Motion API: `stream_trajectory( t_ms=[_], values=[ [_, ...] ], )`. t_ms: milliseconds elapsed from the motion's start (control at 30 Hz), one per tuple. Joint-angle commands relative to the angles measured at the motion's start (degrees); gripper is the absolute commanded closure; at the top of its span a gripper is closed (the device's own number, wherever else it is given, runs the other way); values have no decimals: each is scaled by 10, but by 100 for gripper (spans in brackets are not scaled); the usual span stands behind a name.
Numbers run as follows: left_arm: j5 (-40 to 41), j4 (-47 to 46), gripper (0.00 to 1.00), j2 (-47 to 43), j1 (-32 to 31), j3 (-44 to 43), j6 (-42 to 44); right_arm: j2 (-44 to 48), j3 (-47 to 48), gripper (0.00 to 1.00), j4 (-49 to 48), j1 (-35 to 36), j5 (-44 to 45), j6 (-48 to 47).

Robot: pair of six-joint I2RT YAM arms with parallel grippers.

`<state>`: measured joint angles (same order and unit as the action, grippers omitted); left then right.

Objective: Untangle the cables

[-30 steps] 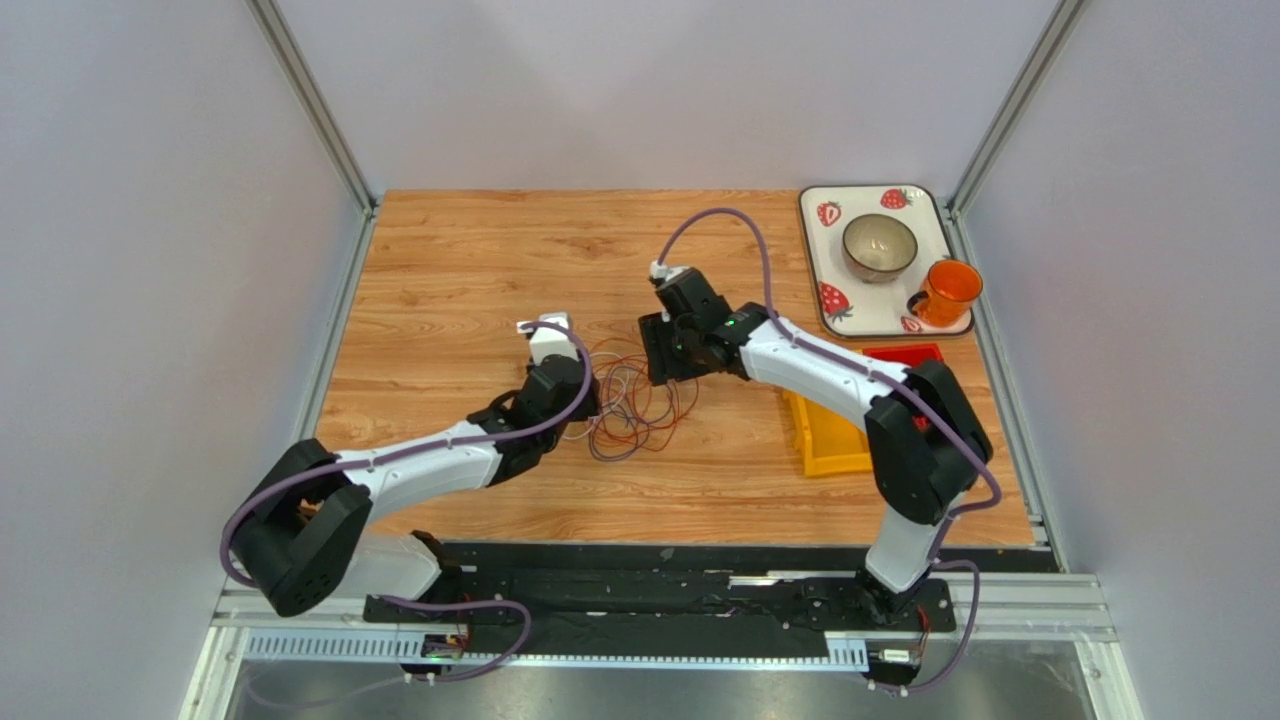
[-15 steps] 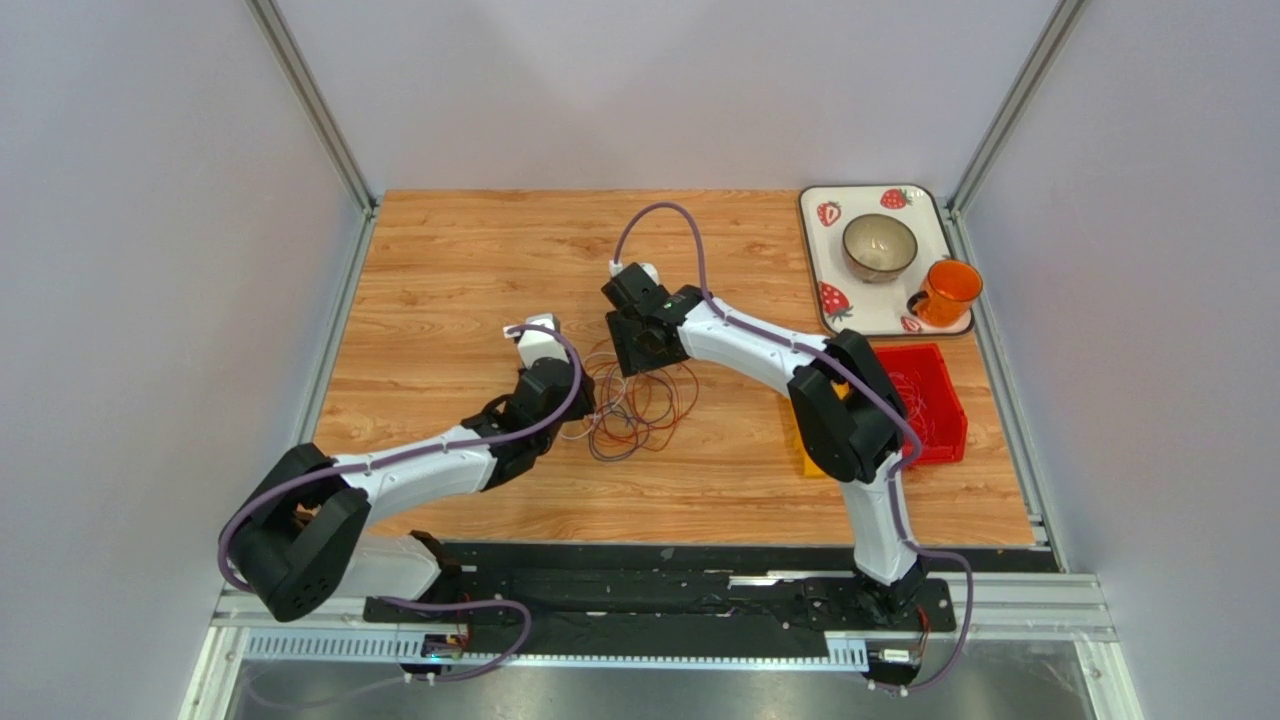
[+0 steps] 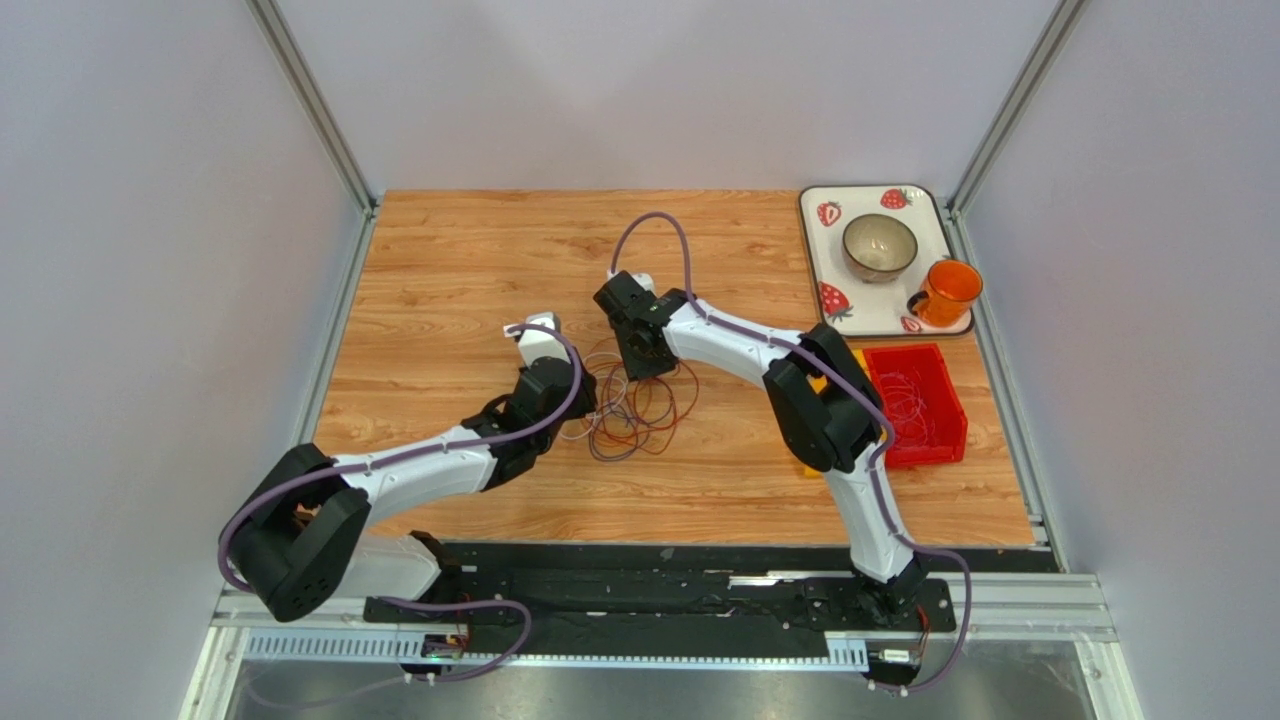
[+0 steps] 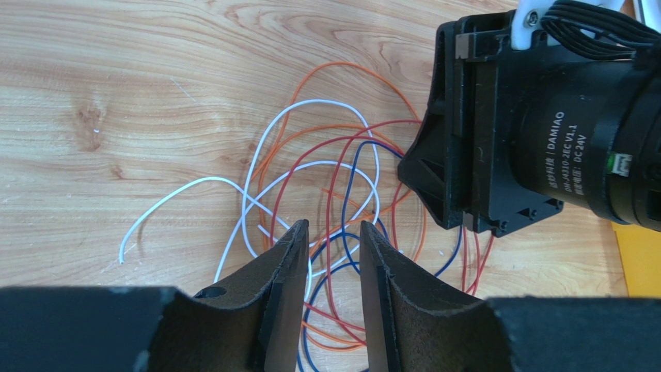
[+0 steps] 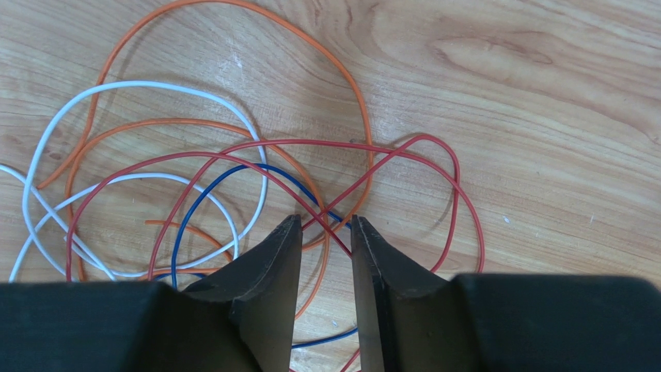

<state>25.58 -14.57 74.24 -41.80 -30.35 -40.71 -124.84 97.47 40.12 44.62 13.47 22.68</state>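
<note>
The cables [image 3: 643, 408] lie in a loose tangle on the wooden table [image 3: 451, 270] between my two grippers. In the left wrist view I see white [image 4: 186, 184], orange [image 4: 341, 66], red [image 4: 333, 194] and blue [image 4: 355, 163] loops crossing one another. My left gripper [image 4: 330, 232] is open low over the tangle's near left side, with strands lying on the table between its fingers. My right gripper [image 5: 324, 225] is open over the far side, above a crossing of red [image 5: 465, 209] and orange [image 5: 353, 77] wire. Neither gripper holds a cable.
A red bin [image 3: 914, 402] holding more thin wires sits right of the tangle, with a yellow piece [image 3: 812, 450] partly hidden under the right arm. A strawberry-patterned tray [image 3: 824, 218] at the back right carries a bowl [image 3: 879, 245] and an orange cup [image 3: 950, 290].
My right gripper has moved down and a little left over the tangle, and its elbow has swung left, uncovering the red bin. My left arm has hardly moved.
</note>
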Motion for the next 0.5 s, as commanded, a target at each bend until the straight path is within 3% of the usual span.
stream_trajectory(
  t_ms=[0, 300, 467],
  values=[
    [-10, -27, 61, -3, 0, -1, 2, -4, 32, 67, -4, 4, 14, 12],
    [-15, -25, 62, 1, -1, -7, 5, -13, 36, 59, -9, 4, 5, 25],
    [-16, -24, 63, 3, 0, -9, 5, -19, 42, 62, -11, 3, 8, 26]
  ],
)
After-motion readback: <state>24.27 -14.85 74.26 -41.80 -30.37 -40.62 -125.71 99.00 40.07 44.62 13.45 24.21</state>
